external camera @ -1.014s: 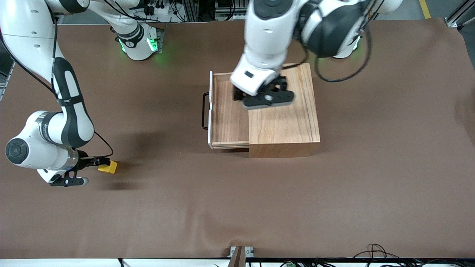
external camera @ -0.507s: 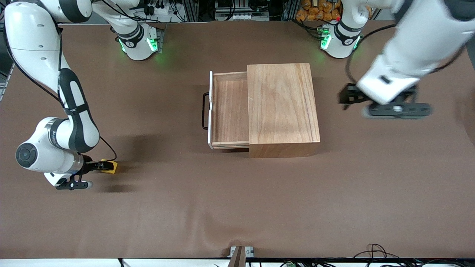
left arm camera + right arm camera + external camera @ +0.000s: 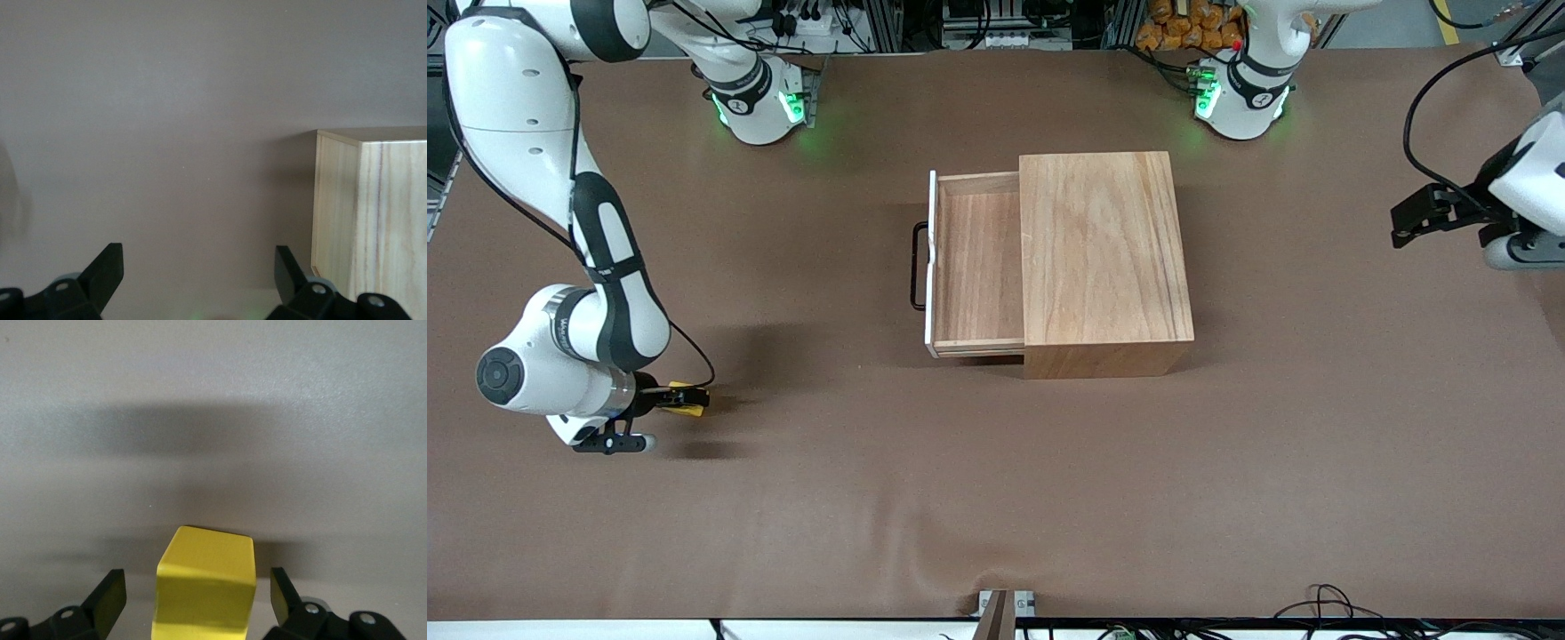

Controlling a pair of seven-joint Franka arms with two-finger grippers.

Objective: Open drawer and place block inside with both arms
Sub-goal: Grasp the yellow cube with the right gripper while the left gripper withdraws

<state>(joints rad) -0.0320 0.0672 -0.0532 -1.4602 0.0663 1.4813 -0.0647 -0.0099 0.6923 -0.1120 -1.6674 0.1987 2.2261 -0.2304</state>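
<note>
Block (image 3: 205, 587) sits between the right gripper's (image 3: 679, 399) spread fingers (image 3: 107, 597), untouched; drawer (image 3: 976, 267) stands open; left gripper (image 3: 1432, 218), fingers (image 3: 107, 270) spread, hangs over bare bench (image 3: 1049, 480).

The table (image 3: 996, 480) is covered in a plain, matte brown sheet with no pattern. The block (image 3: 205, 587) is bright yellow, uniform on every face that shows. The wooden box (image 3: 1107, 253) is light tan with fine darker grain streaks running along its top; its side face nearer the front camera is a deeper orange-brown. The drawer (image 3: 978, 267) has a warmer, reddish-brown floor with straight grain, a white-edged front panel and a thin black wire handle (image 3: 916, 267). Both arms are glossy white with dark grey joint bands, and their round bases glow green. The right gripper (image 3: 200, 603) and left gripper (image 3: 199, 280) are black.
</note>
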